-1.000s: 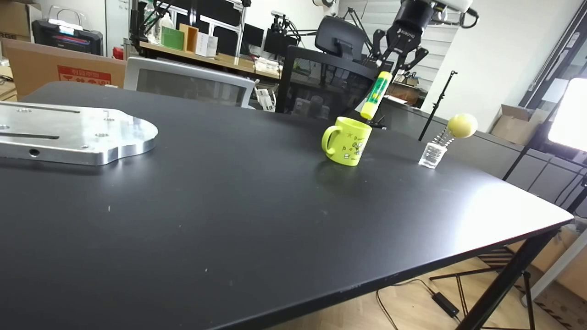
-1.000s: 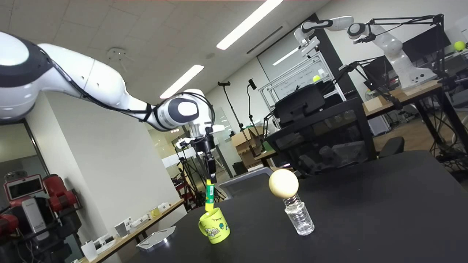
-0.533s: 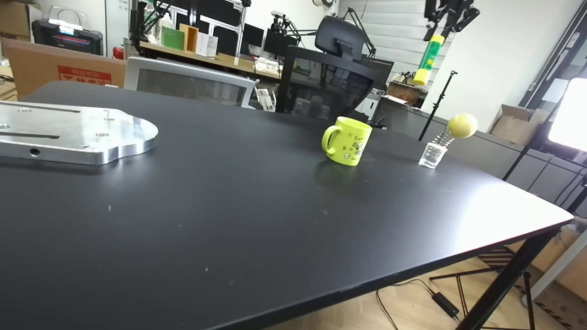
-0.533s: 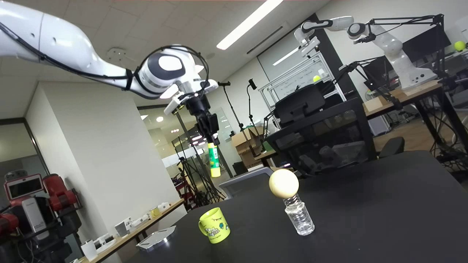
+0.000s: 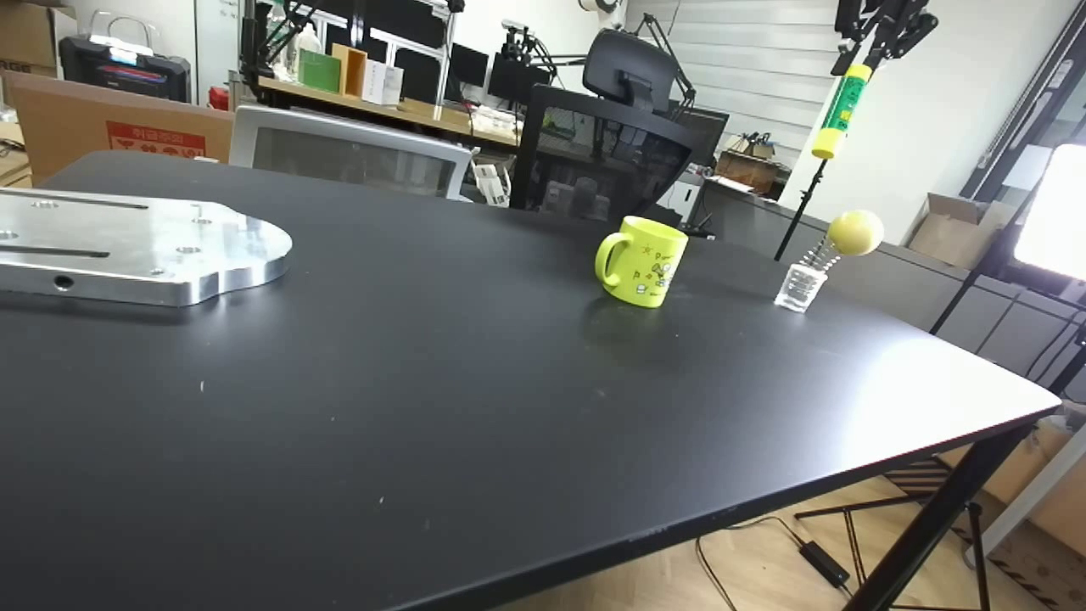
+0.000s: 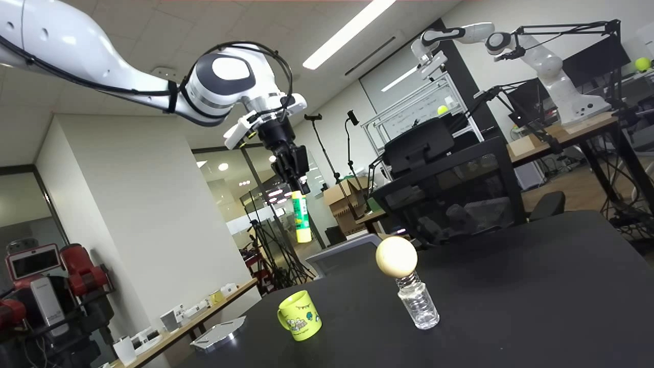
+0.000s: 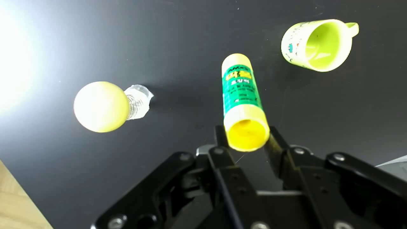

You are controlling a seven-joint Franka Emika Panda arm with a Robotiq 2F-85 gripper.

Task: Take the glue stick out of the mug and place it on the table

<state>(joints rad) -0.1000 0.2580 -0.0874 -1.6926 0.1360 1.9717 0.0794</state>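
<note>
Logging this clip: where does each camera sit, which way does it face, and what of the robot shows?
In an exterior view: just above the table, facing across it; the claw shows, top right.
In an exterior view: low near the table, tilted upward across it; arm and claw show.
In the wrist view: behind the claw, facing down; claw at the bottom.
Shared by both exterior views: the mug, glue stick and ball.

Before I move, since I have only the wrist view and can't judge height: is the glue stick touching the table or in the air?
Observer: In the air: the glue stick hangs above the table in both exterior views.
Operator: Anything on the table outside my picture?
Observer: A metal plate, on the side where the mug has its handle.
Operator: Any chair nearby?
Observer: A black mesh chair stands beyond the table's edge.
</note>
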